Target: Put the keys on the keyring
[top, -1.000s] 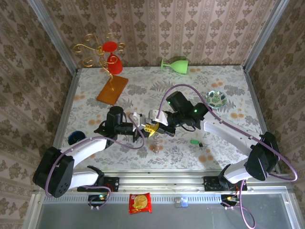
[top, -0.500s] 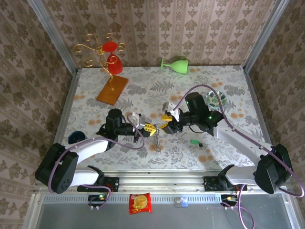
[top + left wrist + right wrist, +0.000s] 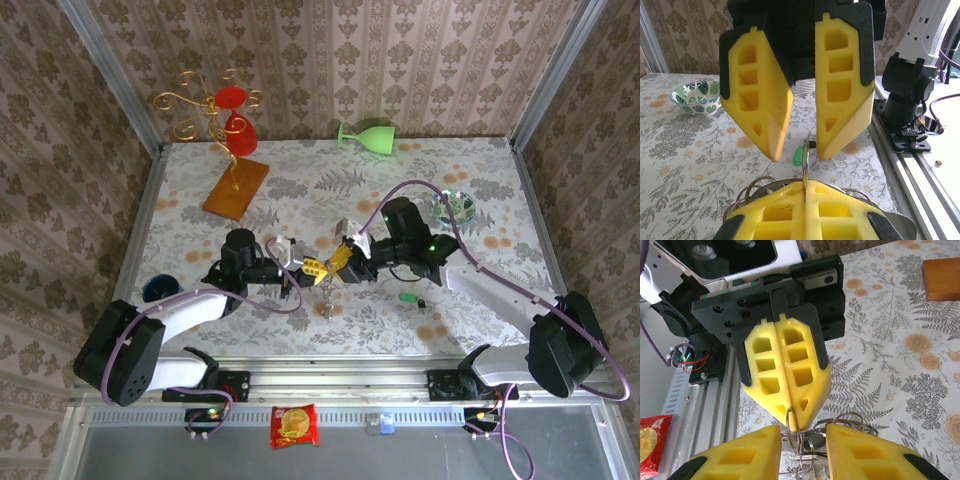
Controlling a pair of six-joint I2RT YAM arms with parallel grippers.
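right jaws face left jaws, gap slim | green key (image 3: 407, 298), dish (image 3: 454, 207) rightward

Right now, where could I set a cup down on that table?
Bare: the far strip between wooden base and green goblet. Crowded: the centre, where the left end effector and right end effector meet at the keyring.

White arm links (image 3: 190, 305), black joints, purple cables (image 3: 408, 183) looping behind the wrists, left gripper (image 3: 308, 268) and right gripper (image 3: 345, 262) with yellow cut-out fingers (image 3: 752, 100) on black backing
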